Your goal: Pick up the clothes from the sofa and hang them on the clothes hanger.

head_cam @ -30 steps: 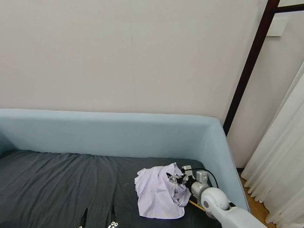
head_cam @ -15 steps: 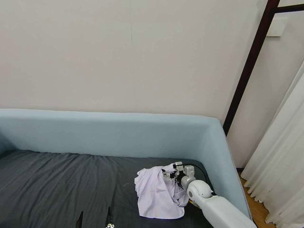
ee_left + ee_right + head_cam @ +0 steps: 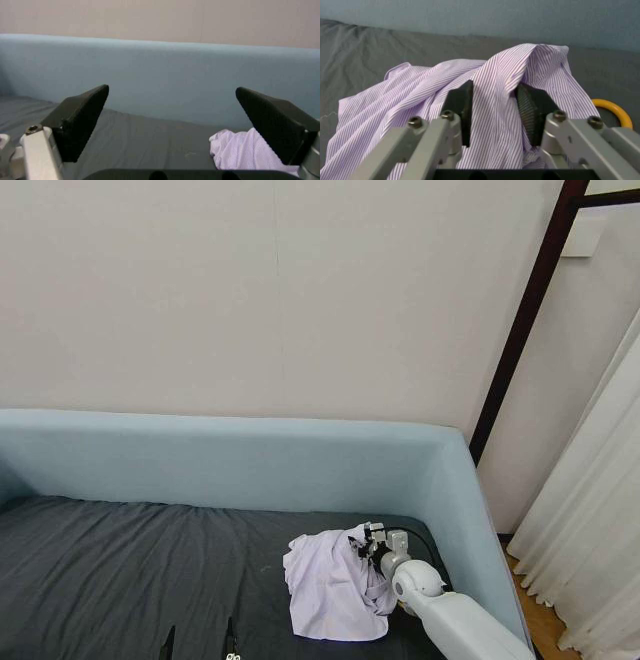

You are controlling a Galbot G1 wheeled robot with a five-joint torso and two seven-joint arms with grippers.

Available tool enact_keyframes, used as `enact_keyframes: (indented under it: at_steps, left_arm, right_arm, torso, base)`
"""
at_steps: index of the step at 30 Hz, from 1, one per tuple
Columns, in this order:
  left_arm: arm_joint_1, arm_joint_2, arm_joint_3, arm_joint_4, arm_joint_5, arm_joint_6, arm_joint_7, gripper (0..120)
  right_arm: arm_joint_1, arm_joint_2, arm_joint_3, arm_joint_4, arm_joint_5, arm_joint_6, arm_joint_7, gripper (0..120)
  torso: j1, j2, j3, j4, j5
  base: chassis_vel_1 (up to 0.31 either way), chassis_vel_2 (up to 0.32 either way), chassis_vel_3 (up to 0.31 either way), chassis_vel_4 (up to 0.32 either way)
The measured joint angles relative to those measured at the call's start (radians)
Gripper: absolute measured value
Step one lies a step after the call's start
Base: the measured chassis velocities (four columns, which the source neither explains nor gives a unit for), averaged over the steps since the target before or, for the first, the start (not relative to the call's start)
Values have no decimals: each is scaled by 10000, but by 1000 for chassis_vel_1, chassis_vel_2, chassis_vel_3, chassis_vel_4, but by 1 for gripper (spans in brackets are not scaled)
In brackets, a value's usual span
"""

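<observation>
While stretched low over sofa [image 3: 250, 465] | R gripper [image 3: 495, 109] fingers [image 3: 461, 108] closing around shirt [image 3: 325, 585] fold | L gripper [image 3: 171, 93] fingers apart

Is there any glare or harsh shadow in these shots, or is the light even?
Head view: even, soft light on the wall, no glare, only faint shading in the folds of the striped shirt. Right wrist view: darker creases where the right gripper is closing on a fold. Left wrist view: the open left gripper shows as dark shapes against the lit sofa back.
</observation>
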Motion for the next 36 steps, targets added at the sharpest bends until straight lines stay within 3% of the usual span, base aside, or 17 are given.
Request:
enact_keyframes:
  at_steps: [9,14,21,25,36]
  left_arm:
    - [-37,-13,52,58,-12,-4,-5,100]
    - [-2,94,-6,54,-34,-4,-11,100]
    - [-28,118,2,17,-169,-7,-15,100]
    - [-147,156,77,32,-196,14,-45,100]
    - [-173,130,189,17,-216,14,-51,100]
  right_arm:
    - [-80,56,-1,9,-33,6,31,0]
    - [-220,87,478,313,-91,3,101,0]
    - [-521,-298,1472,2132,752,-318,460,0]
    - [-568,-1100,1779,4237,1941,-652,905,0]
    - [-293,-2277,2273,6531,3261,-1197,1405,0]
  torso:
    - [0,0,0,1,1]
    - [0,0,1,-1,2]
    - [0,0,0,-1,1]
    - [0,1,0,1,0]
    - [0,1,0,0,3]
  base:
    - [0,0,0,0]
    - [0,0,0,0]
    - [0,0,0,0]
    - [0,0,0,0]
    - [0,0,0,0]
